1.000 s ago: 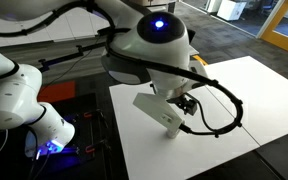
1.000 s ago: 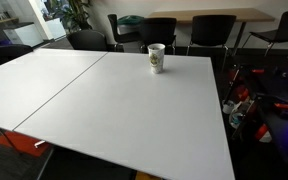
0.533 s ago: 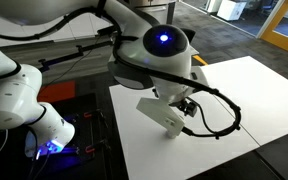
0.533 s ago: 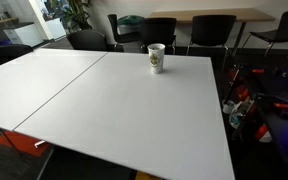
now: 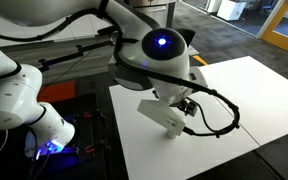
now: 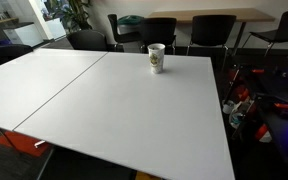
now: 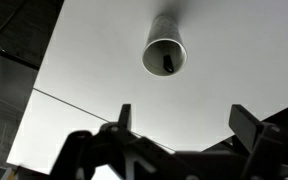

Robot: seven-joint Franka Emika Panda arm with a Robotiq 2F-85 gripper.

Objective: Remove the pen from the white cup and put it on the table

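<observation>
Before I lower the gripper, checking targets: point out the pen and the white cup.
white cup [image 6: 156, 58]: in an exterior view, on its side wall.
pen [image 7: 169, 63]: wrist view, dark end inside the cup.

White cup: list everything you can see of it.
The white cup is small and cylindrical, with no handle showing and a greenish mark on its side in an exterior view. The material is not clear. It stands upright on the table, near the far edge. The wrist view looks down into its open mouth, where a dark pen leans against the inner wall. Nothing else touches the cup. The open fingers are clear of it.
</observation>
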